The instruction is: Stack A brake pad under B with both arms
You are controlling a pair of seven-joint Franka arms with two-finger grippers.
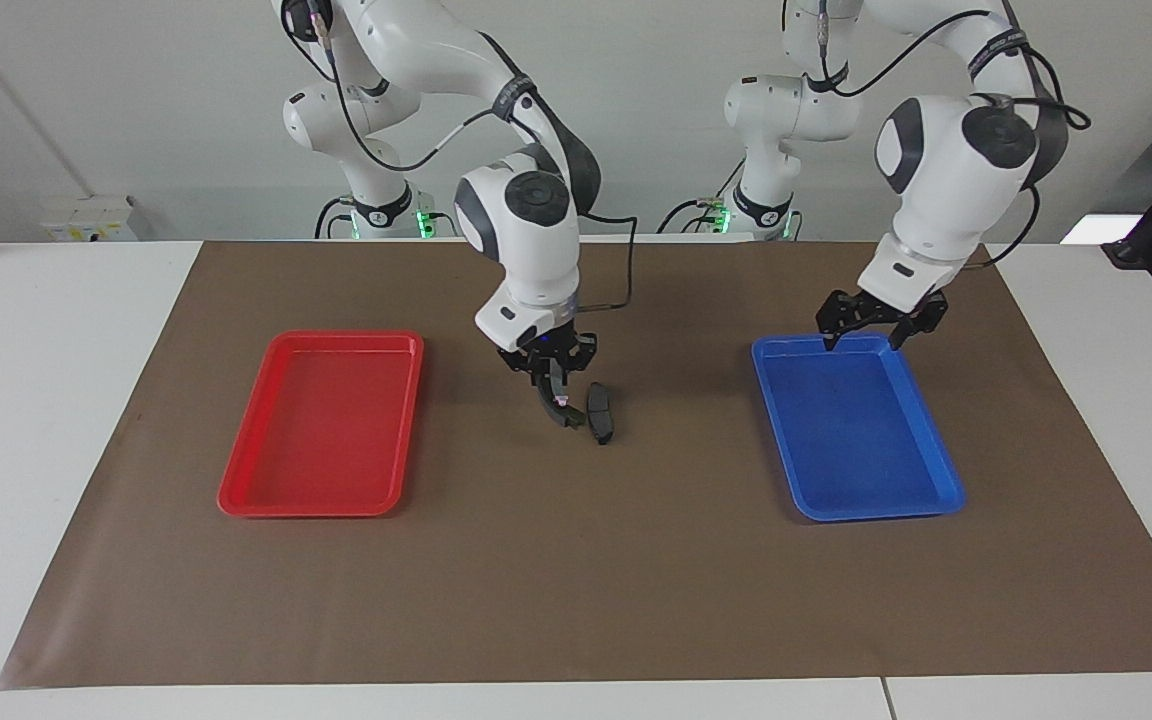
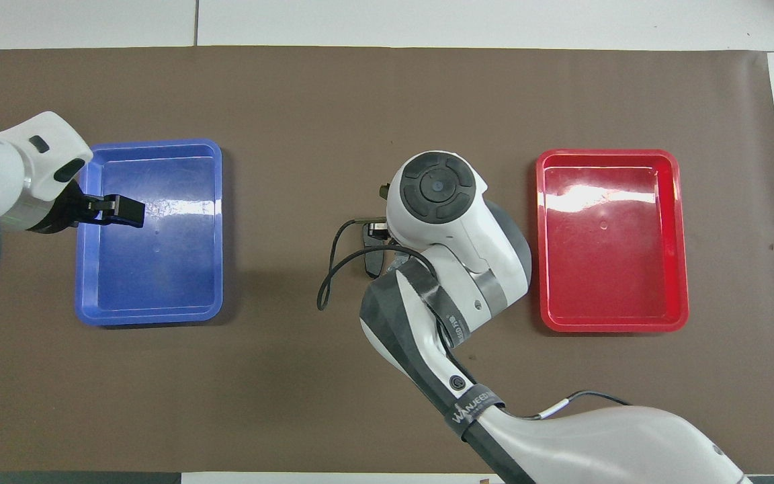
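Note:
The A brake pad [image 1: 600, 412], small, flat and dark grey, lies on the brown mat between the two trays; it also shows in the overhead view [image 2: 372, 259], partly under the right arm. My right gripper [image 1: 554, 375] is shut on B [image 1: 558, 405], the longer dark curved piece. It holds B tilted, with the low end just above the mat, right beside A toward the right arm's end. I cannot tell whether B touches A. My left gripper [image 1: 864, 335] is open and empty, over the blue tray's outer side; it also shows in the overhead view [image 2: 125, 212].
An empty blue tray [image 1: 936, 470] sits toward the left arm's end of the mat. An empty red tray [image 1: 246, 480] sits toward the right arm's end. In the overhead view the right arm's wrist [image 2: 437, 191] covers its own gripper.

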